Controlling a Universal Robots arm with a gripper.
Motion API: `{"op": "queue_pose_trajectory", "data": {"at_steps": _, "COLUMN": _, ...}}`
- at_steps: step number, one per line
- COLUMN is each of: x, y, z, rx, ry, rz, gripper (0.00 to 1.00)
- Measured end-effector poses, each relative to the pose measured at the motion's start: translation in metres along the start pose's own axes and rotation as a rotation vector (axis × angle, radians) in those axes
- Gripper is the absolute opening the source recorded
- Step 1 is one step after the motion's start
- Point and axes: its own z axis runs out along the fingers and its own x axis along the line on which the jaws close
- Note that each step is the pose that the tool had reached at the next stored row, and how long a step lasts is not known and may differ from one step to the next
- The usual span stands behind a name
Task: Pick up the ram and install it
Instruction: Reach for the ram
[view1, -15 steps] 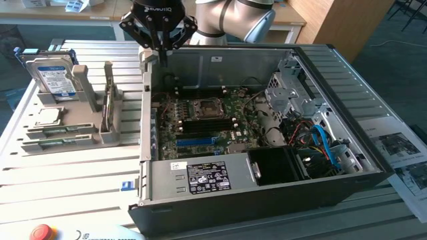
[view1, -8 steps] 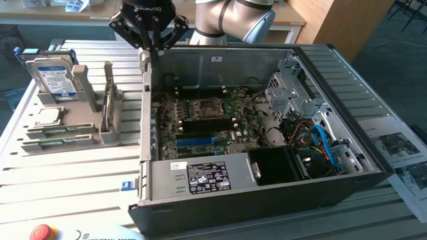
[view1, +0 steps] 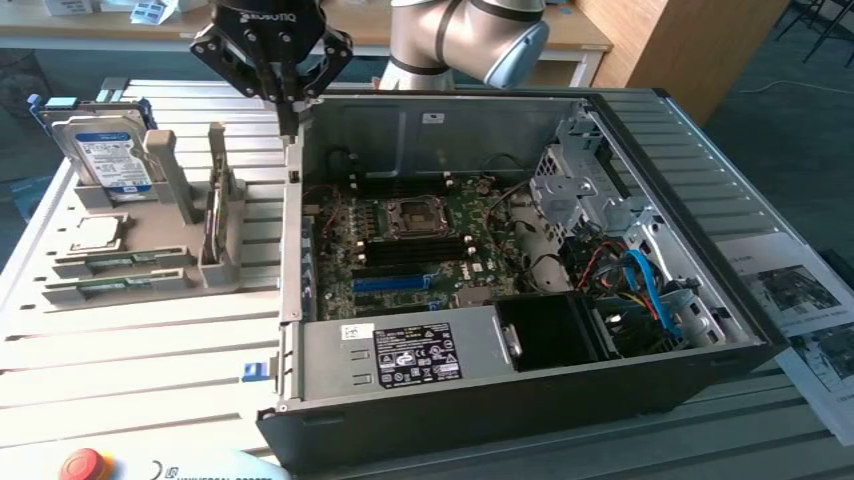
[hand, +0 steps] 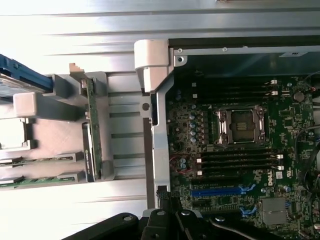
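Green against grey plastic: finding an expansion card standing on edge in a rack (view1: 160, 268), down beside the gripper (view1: 288, 126) on the side away from the computer case (view1: 534, 405), lower than the fingertips and untouched. Hanging over the top edge of the case's wall (view1: 288, 250), with black fingers pressed together and pinching nothing. Pointing straight down toward that wall, with no telling whether touching it. Looking down from the wrist and catching the same card as a thin green line between grey uprights, just beside the wall under the gripper. Sitting farther out from the gripper, in the same rack: the ram, two green sticks (view1: 118, 262) on edge, and a small square silver chip (view1: 96, 233). Standing upright beyond those, well apart from the gripper: a silver hard drive (view1: 104, 150) wearing a blue label. Showing on the gripper's other side, inside the opened case: a green motherboard (view1: 467, 205) carrying an open square socket (view1: 411, 216), long black slots (hand: 239, 162) running on both sides of it, and a blue slot (hand: 220, 191). Sitting along the wall at the end farthest from the gripper: a grey power supply (view1: 416, 357) bearing a label, with a blue cable (view1: 641, 280) curling near it.
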Motion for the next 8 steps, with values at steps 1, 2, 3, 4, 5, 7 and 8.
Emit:
{"op": "queue_pose_trajectory", "data": {"at_steps": 1, "x": 0.002, "y": -0.0002, "z": 0.0000, "rx": 0.0000, "ry": 0.0000, "rz": 0.000, "gripper": 0.11}}
{"op": "queue_pose_trajectory", "data": {"at_steps": 2, "x": 0.005, "y": -0.0004, "z": -0.0001, "rx": 0.0001, "ry": 0.0000, "rz": 0.000, "gripper": 0.11}}
{"op": "queue_pose_trajectory", "data": {"at_steps": 3, "x": 0.007, "y": -0.0006, "z": -0.0002, "rx": 0.0001, "ry": 0.0000, "rz": 0.000, "gripper": 0.11}}
{"op": "queue_pose_trajectory", "data": {"at_steps": 4, "x": 0.010, "y": -0.0007, "z": -0.0002, "rx": 0.0001, "ry": 0.0000, "rz": 0.000, "gripper": 0.11}}
{"op": "queue_pose_trajectory", "data": {"at_steps": 5, "x": 0.012, "y": -0.0009, "z": -0.0002, "rx": 0.0000, "ry": 0.0000, "rz": 0.000, "gripper": 0.11}}
{"op": "queue_pose_trajectory", "data": {"at_steps": 7, "x": 0.017, "y": -0.0013, "z": -0.0003, "rx": 0.0000, "ry": -0.0001, "rz": 0.000, "gripper": 0.11}}
{"op": "queue_pose_trajectory", "data": {"at_steps": 8, "x": 0.019, "y": -0.0014, "z": -0.0004, "rx": 0.0001, "ry": 0.0000, "rz": 0.000, "gripper": 0.11}}
